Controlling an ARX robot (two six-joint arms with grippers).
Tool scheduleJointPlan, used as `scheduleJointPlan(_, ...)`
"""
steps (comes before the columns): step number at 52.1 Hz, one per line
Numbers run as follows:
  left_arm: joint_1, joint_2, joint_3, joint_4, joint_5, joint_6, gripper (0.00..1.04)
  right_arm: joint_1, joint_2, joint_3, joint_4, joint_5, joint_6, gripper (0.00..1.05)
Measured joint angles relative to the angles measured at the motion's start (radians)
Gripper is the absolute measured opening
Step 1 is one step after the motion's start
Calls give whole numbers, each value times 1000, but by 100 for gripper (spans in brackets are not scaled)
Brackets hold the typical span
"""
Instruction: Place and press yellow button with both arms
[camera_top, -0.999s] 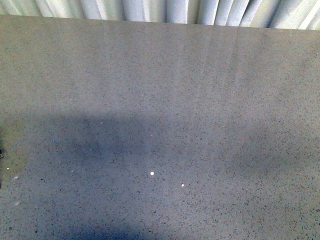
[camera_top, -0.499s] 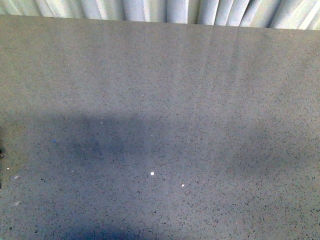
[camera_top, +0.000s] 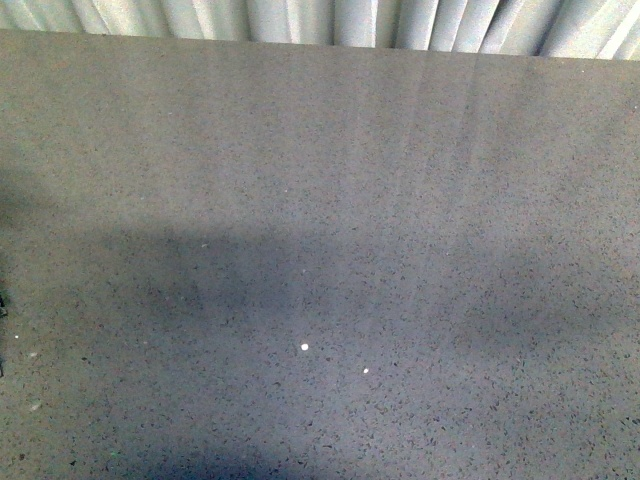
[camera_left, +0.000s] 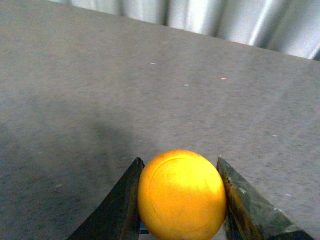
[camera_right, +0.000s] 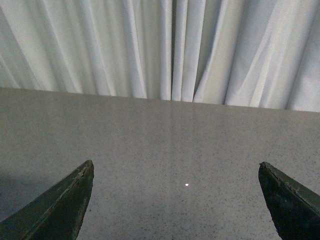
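My left claw (camera_left: 179, 160) is pinching the one button (camera_left: 181, 197) in this scene. Its two dark fingers (camera_left: 117, 205) press against opposite sides of the round yellow cap, which fills the gap between them. A thin sliver of blue shows under the cap beside one finger, and the rest of the button's body is hidden from me. I cannot tell from my left wrist whether the button rests on the bench (camera_left: 100, 90) or is held just above it. A soft shadow lies on the grey surface beyond the cap.

My right claw (camera_right: 175, 164) is spread wide and holds nothing. Its two fingers (camera_right: 60, 205) stand far apart at the edges of the right wrist view, with bare speckled bench (camera_right: 175, 130) between them. One small white speck (camera_right: 186, 184) sits on the surface in that gap.

At the far edge of the bench hangs a pale pleated curtain (camera_right: 165, 50), seen from both wrists.

From my body camera I see one bench (camera_top: 400, 150) and the curtain (camera_top: 300, 18) along its back edge. Neither claw nor the button shows there. Two white specks (camera_top: 304, 347) lie near each other on the near part of the surface, inside a broad dark shadow (camera_top: 200, 300) that spreads across the near left.
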Motion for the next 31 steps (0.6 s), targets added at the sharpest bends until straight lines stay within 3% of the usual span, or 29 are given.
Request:
scheduleJointPlan(10,-322,106,87,19,-79,-55,34,0,0,0,0,0,0,96)
scheduleJointPlan(17,-502,219,180,27,-100,-76,34,0,0,0,0,0,0,96)
scheduleJointPlan(24,-597,351,283,47,-109,-85,34,0,0,0,0,0,0,96)
scheduleJointPlan(31,-635,439,338,55,-111,-88,34,0,0,0,0,0,0,96)
